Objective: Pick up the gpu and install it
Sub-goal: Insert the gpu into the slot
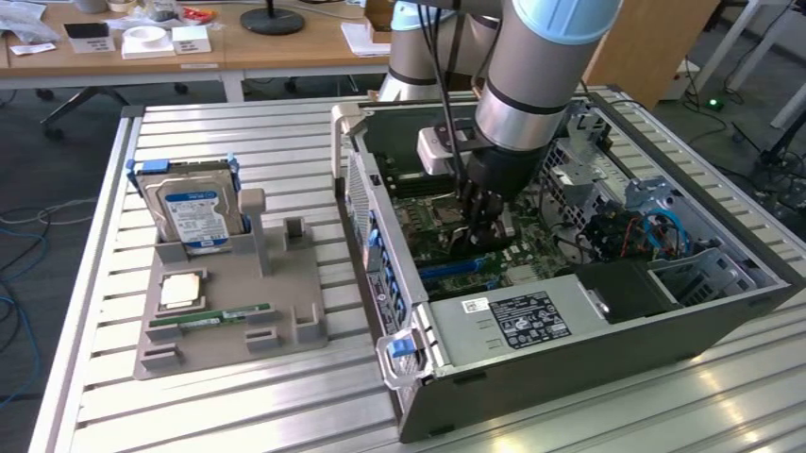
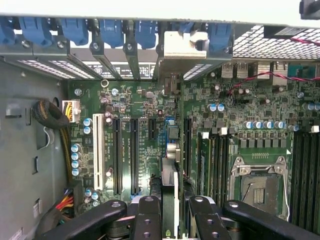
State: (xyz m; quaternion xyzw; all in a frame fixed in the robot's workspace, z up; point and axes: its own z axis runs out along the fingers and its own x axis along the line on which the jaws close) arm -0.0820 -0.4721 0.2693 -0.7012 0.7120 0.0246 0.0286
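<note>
My gripper (image 2: 173,202) down inside open pc case (image 1: 554,349), 2 fingers (image 2: 147,217) pinching gpu (image 2: 170,175) by top edge. Card upright over motherboard (image 2: 125,100) slots, bracket end at case's slotted rear wall.

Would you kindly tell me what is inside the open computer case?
The motherboard, power supply, and end effector gripping the gpu edge-on; the slot beneath the card is hidden.
</note>
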